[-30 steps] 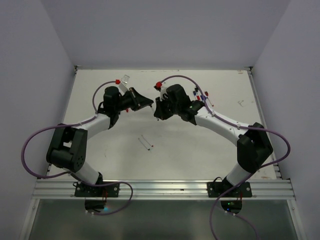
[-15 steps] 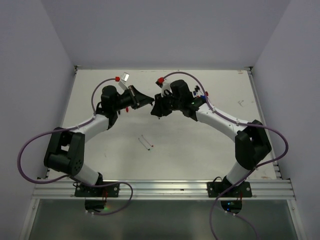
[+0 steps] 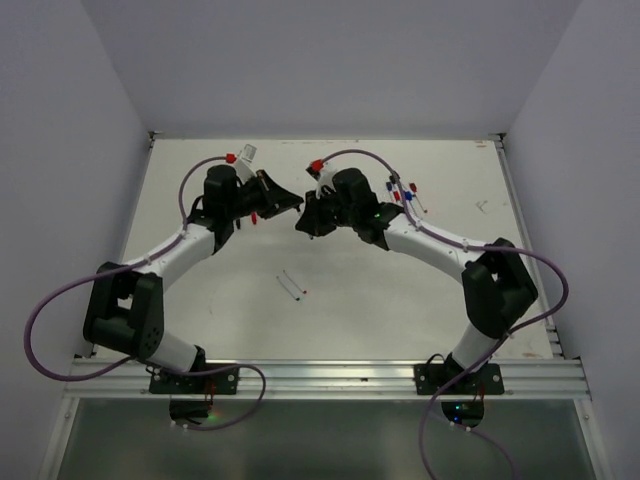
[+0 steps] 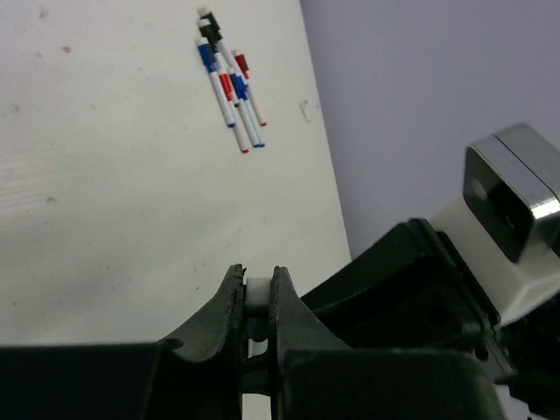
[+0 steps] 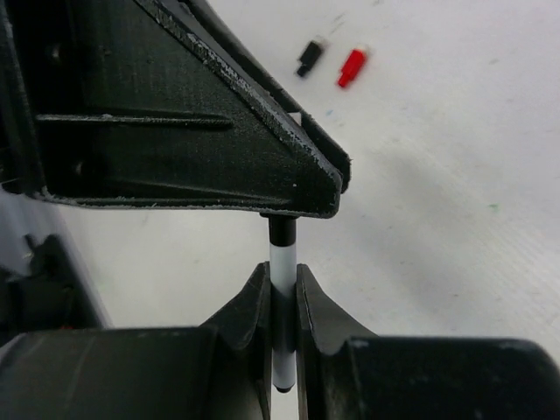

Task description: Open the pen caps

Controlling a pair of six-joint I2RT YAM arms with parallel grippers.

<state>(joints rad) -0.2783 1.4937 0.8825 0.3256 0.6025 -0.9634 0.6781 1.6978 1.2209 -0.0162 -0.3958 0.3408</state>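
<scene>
left gripper [image 4: 255, 282] and right gripper [image 5: 282, 271] both pinch one pen [image 5: 283, 254]; i'd pull straight apart along it, freeing the black cap [image 5: 282, 229].

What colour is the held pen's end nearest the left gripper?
Black pen end, best in right wrist view.

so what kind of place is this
Likely a robot lab test cell: a white table boxed in by plain walls, two arms bolted to a metal rail, small pens lying on it.

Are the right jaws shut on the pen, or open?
Shut on the pen: in the right wrist view the jaws of the right gripper pinch its white barrel.
</scene>
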